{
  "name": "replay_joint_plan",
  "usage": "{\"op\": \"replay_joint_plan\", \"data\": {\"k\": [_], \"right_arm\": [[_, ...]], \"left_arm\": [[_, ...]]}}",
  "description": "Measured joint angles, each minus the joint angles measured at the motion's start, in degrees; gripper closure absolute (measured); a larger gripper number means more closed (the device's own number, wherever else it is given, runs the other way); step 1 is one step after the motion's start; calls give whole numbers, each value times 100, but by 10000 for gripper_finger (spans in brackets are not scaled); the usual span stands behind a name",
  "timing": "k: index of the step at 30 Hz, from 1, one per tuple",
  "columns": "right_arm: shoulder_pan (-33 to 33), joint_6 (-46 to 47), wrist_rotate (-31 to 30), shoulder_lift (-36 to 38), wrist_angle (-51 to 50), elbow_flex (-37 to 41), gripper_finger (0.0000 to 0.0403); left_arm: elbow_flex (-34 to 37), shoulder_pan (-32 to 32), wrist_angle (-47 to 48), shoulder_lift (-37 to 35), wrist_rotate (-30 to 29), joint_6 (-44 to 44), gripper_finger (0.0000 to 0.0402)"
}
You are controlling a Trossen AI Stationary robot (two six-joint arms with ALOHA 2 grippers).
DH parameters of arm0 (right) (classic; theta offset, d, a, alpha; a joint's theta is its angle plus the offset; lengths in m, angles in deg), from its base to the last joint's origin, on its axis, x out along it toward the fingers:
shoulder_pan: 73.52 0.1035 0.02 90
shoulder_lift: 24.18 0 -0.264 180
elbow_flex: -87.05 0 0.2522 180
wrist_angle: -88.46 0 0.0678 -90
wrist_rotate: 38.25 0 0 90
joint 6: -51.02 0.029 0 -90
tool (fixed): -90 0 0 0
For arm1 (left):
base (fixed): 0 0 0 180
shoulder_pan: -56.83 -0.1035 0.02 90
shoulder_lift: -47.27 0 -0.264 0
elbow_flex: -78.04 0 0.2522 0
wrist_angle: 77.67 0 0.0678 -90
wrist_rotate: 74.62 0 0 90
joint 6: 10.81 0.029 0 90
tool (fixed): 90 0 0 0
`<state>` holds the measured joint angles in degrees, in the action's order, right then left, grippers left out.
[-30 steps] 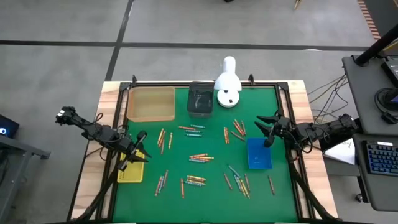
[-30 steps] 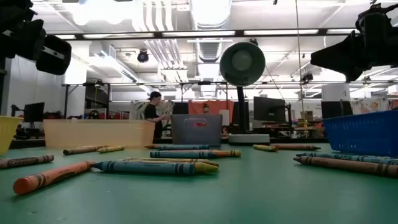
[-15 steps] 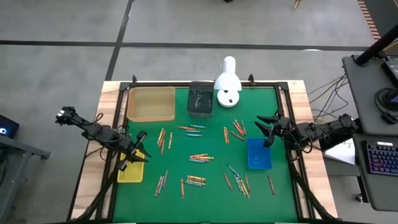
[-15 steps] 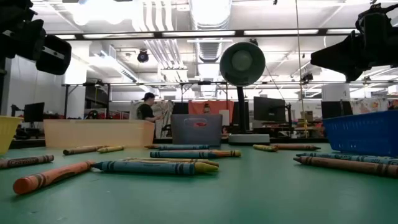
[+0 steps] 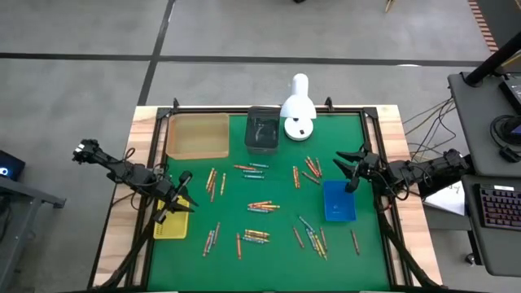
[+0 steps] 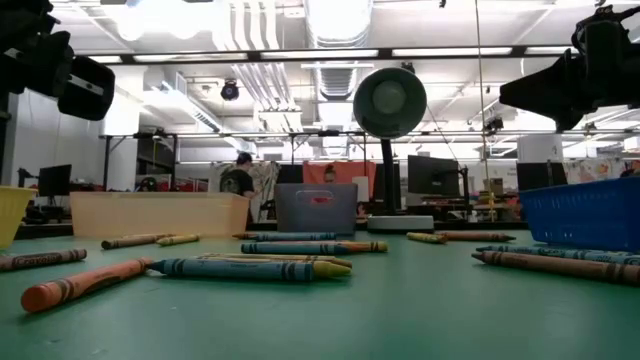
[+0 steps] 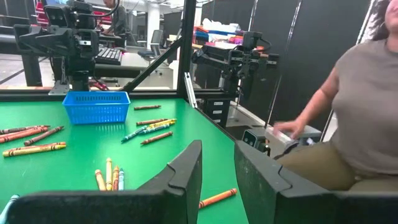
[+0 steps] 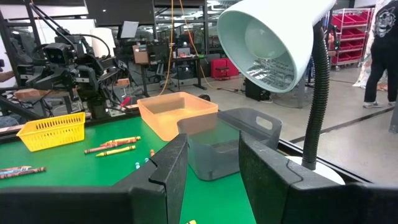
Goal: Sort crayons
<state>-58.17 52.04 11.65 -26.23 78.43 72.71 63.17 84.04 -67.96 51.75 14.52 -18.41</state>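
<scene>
Starting at the jaws: our left gripper (image 5: 181, 199) holds its fingers a narrow gap apart with nothing between them, hovering at the inner edge of the yellow tray (image 5: 169, 220) on the left side of the table; our right gripper (image 5: 350, 168) stands parted a little wider, also empty, just above the blue tray (image 5: 339, 201) on the right (each wrist view shows bare space between its own two dark fingers); both arms reach in from the table's side edges, forearms angled inward; as for progress, we judge the sorting barely begun: the crayons (image 5: 262, 207) lie scattered in small clusters across the green mat (image 5: 277, 252), and the tan tray (image 5: 198, 135) and the grey bin (image 5: 262, 130) near the lamp (image 5: 299, 108) look empty; whether the blue or yellow tray holds any we cannot tell.
</scene>
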Motion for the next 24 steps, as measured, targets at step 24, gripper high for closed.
{"op": "replay_joint_plan", "data": {"k": [24], "right_arm": [[-26,1714,407,-118,606,-114,271]], "left_arm": [[-4,-4,-3162,138,-369,1090,325]]}}
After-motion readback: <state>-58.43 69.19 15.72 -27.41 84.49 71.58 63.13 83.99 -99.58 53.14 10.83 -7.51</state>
